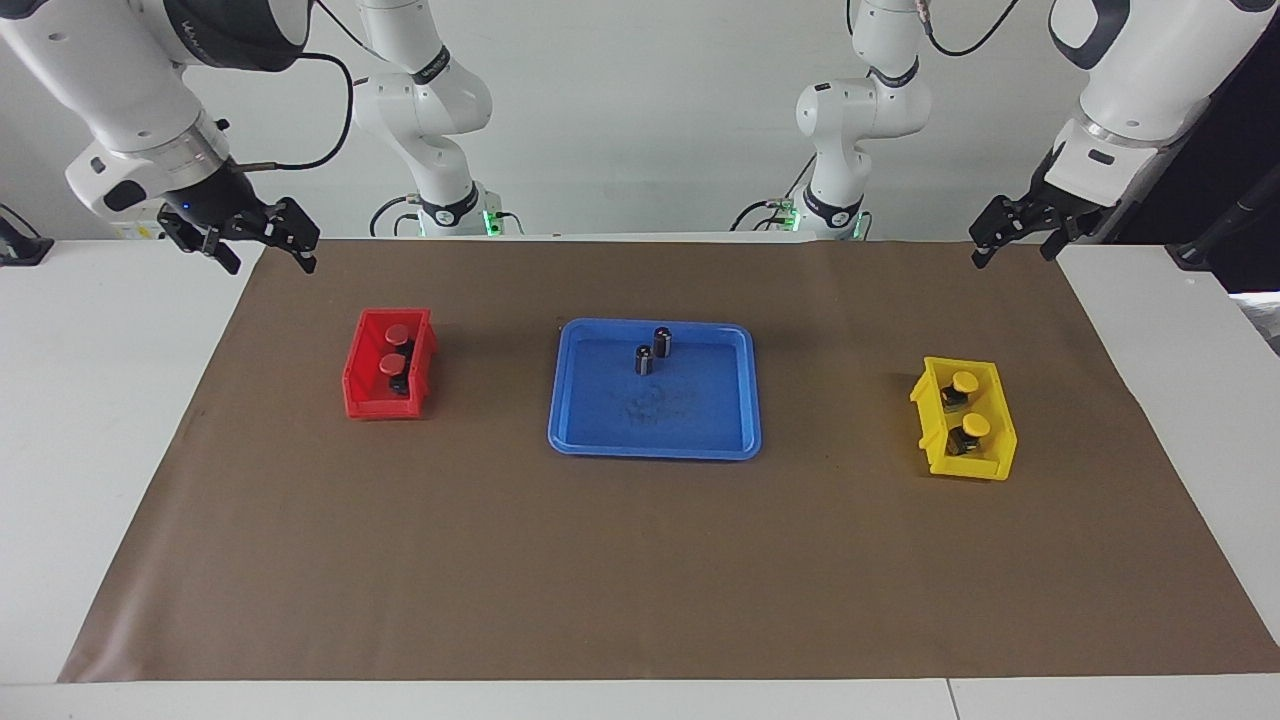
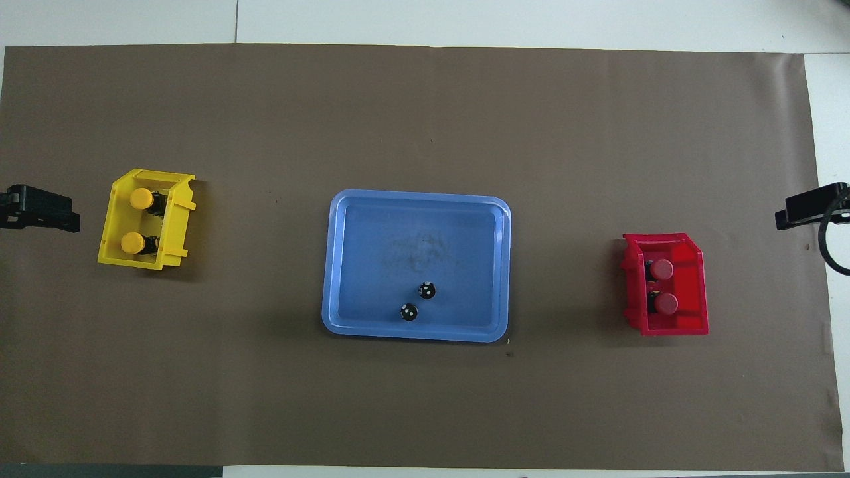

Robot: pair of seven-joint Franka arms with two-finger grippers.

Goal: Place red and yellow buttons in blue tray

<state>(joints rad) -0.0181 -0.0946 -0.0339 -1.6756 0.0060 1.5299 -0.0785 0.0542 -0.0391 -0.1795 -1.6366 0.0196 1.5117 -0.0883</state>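
Both end effectors, left [image 1: 1018, 243] and right [image 1: 258, 243], hang open; buttons [image 1: 397, 334] look light, rigid: pinch the black body under the cap.

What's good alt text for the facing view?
A blue tray mid-table holds two dark cylinders; two red buttons sit in a red bin, two yellow buttons in a yellow bin. Left gripper and right gripper wait open.
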